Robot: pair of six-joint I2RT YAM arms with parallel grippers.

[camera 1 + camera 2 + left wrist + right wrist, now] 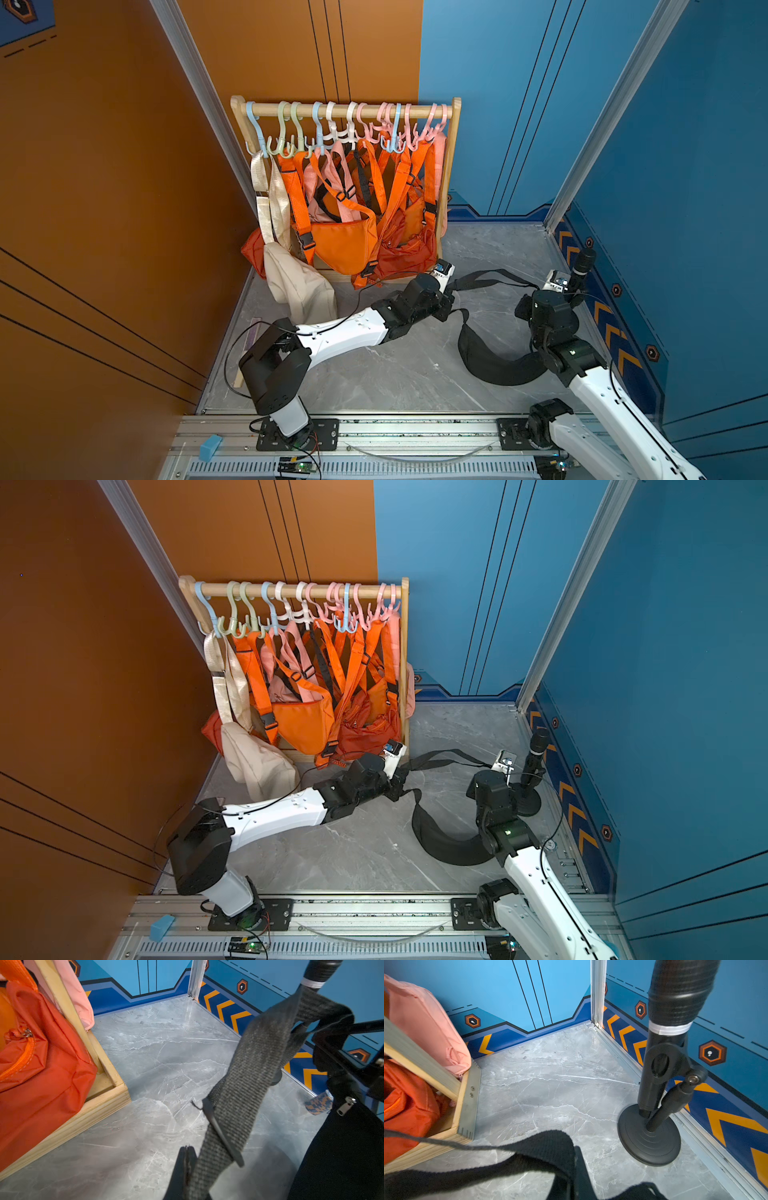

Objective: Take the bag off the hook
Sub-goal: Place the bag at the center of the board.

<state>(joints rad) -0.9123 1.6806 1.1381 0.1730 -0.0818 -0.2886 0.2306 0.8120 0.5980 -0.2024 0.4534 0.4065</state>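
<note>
Already the black bag [494, 368] is off the rack [268, 109].
It hangs above the desk [374, 374] in front of the rack, clear of the hooks [319, 129]. Our left jaws and right jaws are both pinched shut on its strap [498, 273], which arches between them. We judge that only letting go remains.

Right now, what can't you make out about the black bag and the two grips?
- Left gripper: pinching the strap or just beside it? Left wrist view; bottom edge cuts the contact off.
- Right gripper: same doubt; right wrist view, strap drapes over it.
- Bag: one end, both top views, under the right arm.
</note>
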